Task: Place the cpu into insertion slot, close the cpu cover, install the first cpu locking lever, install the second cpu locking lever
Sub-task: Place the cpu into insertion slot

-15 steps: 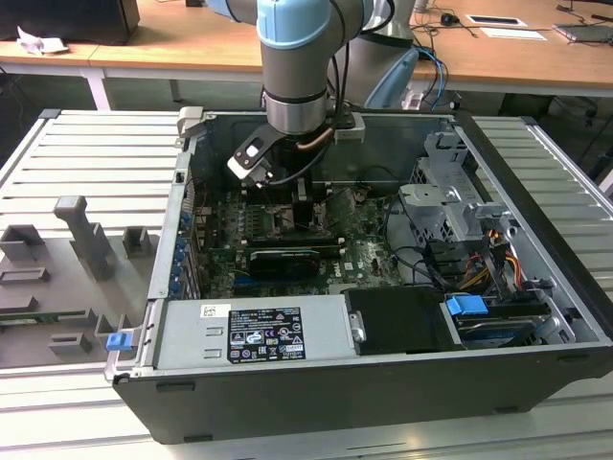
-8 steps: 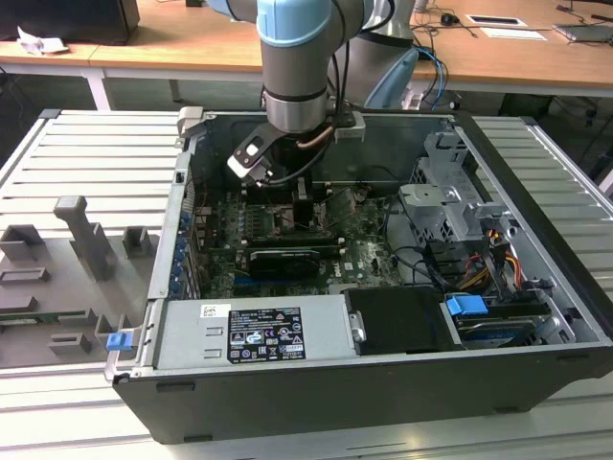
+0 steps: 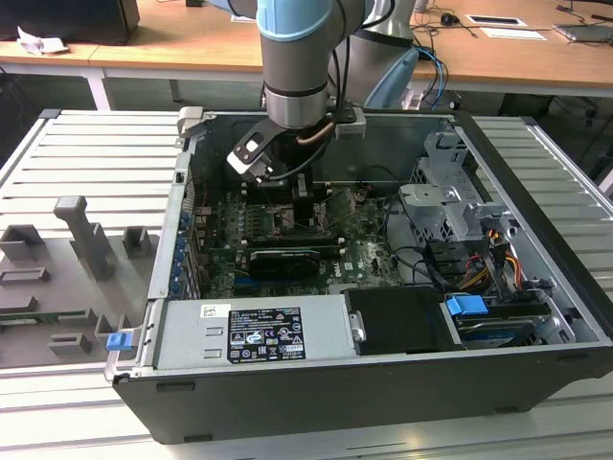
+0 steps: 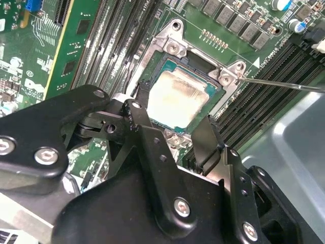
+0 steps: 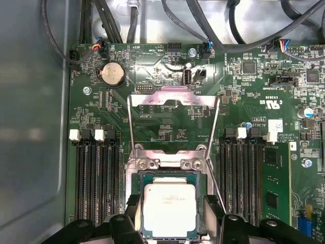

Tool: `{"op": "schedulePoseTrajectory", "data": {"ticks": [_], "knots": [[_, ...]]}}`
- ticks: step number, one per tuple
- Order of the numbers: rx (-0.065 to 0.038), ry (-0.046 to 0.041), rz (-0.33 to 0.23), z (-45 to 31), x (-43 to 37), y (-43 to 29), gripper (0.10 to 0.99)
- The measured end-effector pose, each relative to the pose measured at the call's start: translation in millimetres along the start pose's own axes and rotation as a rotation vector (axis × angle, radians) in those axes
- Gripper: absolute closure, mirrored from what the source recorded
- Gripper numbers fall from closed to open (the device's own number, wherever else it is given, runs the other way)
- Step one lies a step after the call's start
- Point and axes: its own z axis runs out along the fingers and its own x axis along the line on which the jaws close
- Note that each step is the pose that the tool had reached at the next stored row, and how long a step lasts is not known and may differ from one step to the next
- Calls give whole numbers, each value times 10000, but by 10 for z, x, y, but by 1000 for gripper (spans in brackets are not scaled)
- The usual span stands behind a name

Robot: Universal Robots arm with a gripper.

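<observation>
Gripper w/ black fingers spread wide, one on each side of the insertion slot, holding nothing, in the first wrist view. The cpu lies flat inside the slot, pale metal top up, green edge showing all round. The cpu cover is swung open off the slot on the side away from the gripper, board visible thru its cut-out. Long black memory slots flank the slot both sides. A coin cell sits beyond the cover. White print dots the board, too small to make out.

Second wrist view: same fingers just beside the slot's silver frame, apart from the cpu. A locking lever, a thin rod, runs out from a frame corner.

Exterior view: the gripper is down inside an open PC case, over the slot's spot mid-board. A power supply w/ a white-and-black label lies on the camera's side of the slot. A blue tab is toward the exterior view's right of it.
</observation>
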Motion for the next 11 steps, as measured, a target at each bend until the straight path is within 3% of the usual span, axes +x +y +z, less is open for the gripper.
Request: {"op": "schedulePoseTrajectory", "data": {"ticks": [5,9,10,11], "knots": [[0,-62,-4,-13,19,1,482],[0,-122,-10,-13,120,1,749],[0,-136,-11,-13,133,1,749],[0,-146,-12,-13,144,1,808]]}}
